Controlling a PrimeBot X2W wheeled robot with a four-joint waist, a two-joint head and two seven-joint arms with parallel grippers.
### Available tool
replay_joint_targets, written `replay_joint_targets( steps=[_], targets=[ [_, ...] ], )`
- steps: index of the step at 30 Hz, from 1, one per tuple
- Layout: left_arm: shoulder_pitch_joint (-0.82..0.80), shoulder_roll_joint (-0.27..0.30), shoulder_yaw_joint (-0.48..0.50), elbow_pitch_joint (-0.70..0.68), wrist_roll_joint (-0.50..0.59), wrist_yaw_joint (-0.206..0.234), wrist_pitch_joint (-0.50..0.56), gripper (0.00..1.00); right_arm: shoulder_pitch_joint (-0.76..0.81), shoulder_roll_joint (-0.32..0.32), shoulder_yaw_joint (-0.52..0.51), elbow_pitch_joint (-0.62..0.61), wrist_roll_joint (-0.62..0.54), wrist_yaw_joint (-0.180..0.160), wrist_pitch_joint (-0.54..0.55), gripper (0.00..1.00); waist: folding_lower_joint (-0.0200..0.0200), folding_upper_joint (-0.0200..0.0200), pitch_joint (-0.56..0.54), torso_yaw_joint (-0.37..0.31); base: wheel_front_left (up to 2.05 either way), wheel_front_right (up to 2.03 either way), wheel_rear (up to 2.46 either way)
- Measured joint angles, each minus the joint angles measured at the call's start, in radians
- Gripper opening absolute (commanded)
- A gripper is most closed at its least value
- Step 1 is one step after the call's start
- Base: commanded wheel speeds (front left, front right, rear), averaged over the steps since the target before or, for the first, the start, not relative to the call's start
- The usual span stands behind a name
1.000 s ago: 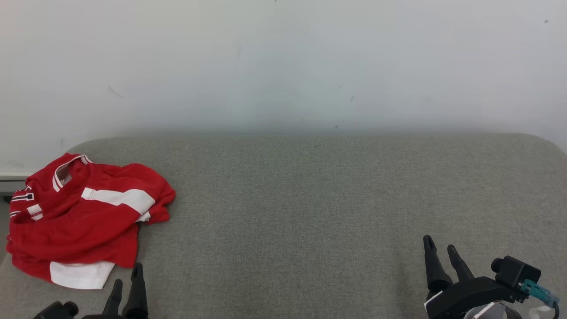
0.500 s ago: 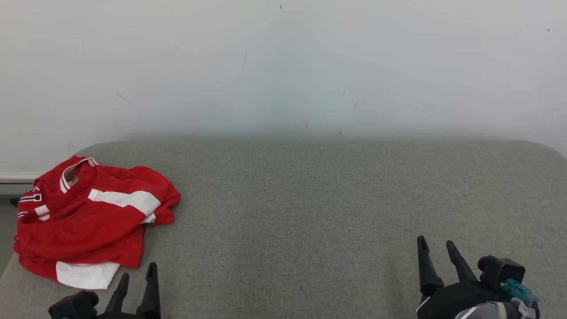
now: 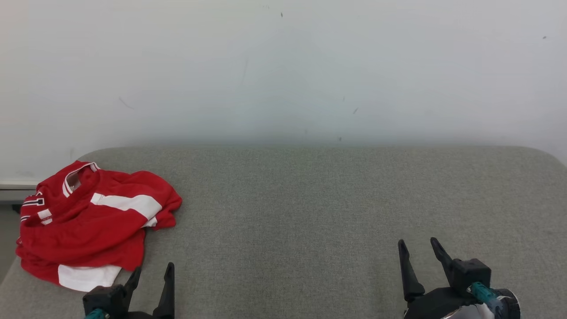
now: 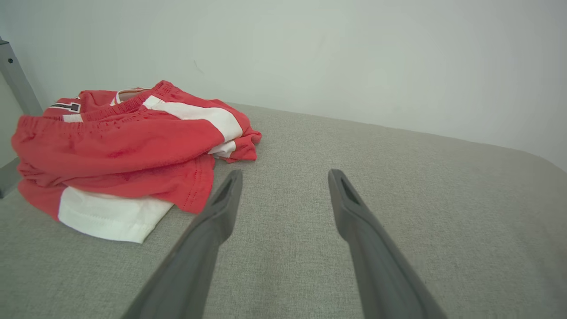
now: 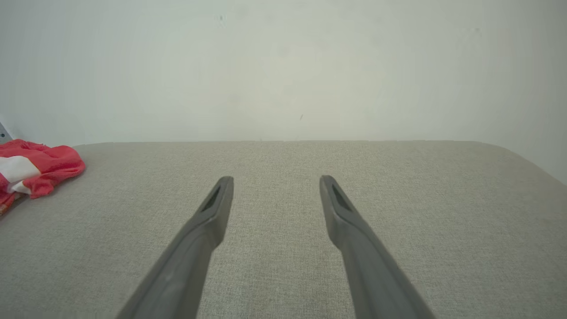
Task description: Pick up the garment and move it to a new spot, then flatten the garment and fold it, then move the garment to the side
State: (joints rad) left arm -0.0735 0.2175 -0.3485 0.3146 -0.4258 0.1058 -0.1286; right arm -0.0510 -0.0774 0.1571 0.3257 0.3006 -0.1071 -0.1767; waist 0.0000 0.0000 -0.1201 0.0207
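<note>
Fingers (image 4: 210, 230), both pairs: spread wide, holding nothing.

Left gripper (image 3: 153, 272): just beside the garment's (image 3: 88, 221) near hem, not touching.

Right gripper (image 3: 417, 248): well apart from it.

Garment: red and white, crumpled, near the left edge of the grey padded surface (image 3: 310, 212).

Step, as we judge it: first pickup, not yet begun. Next move calls for our left gripper to reach onto the near fold.

Room: bare surface rightward. The wall (image 3: 283, 66) bounds the far side.

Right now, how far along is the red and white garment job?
Done: nothing; the crumpled red and white garment lies bunched at the grey padded surface's left end. In hand: left gripper and right gripper open, empty. Left: pick-up, flattening, folding, moving aside.
</note>
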Motion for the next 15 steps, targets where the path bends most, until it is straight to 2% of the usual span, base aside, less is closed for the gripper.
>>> replay_joint_targets(
  steps=[7,12,15],
  targets=[
    [-0.001,0.030,-0.029,-0.004,0.101,0.018,-0.011,1.00,-0.022,-0.012,0.053,-0.001,-0.127,-0.017,-0.001,1.00,0.0000,-0.0001,-0.012,-0.017,0.00,0.00,0.00],
    [-0.001,0.038,-0.055,-0.007,0.113,0.016,-0.010,1.00,-0.022,-0.025,0.052,-0.007,-0.142,-0.017,-0.001,1.00,0.0000,0.0000,-0.017,-0.029,0.00,0.00,0.00],
    [-0.012,0.039,-0.080,-0.007,0.130,-0.002,0.005,1.00,-0.015,-0.029,0.041,-0.012,-0.143,-0.017,-0.001,1.00,0.0000,0.0000,-0.014,-0.024,0.00,0.00,0.00]
  ],
)
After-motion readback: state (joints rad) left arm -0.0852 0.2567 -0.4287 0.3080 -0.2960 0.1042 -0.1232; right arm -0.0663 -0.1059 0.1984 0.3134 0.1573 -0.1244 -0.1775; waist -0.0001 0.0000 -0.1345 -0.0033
